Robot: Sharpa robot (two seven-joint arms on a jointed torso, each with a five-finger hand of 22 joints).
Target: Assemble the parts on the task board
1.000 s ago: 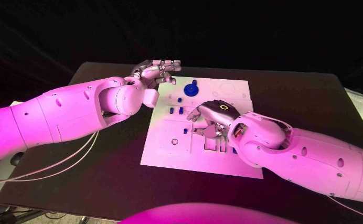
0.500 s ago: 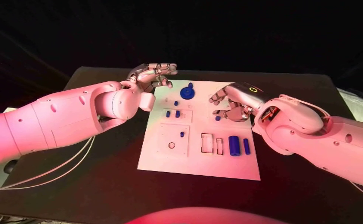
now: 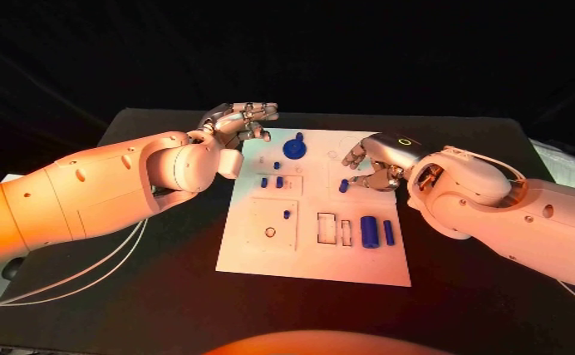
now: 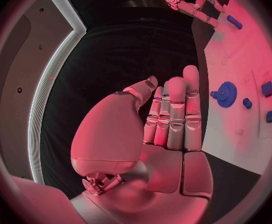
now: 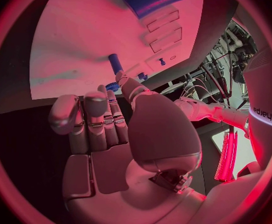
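the task board (image 3: 314, 239) lies mid-bench (image 3: 144, 288), blue parts seated across it, a gear-shaped part (image 3: 293, 148) near its far edge. my right hand (image 3: 377, 164) hovers over a small blue peg (image 3: 344, 185), fingers curled, holding nothing i can confirm. my left hand (image 3: 240, 122) sits off the far left corner, fingers together, empty. risk: a descending right hand knocks the peg askew.
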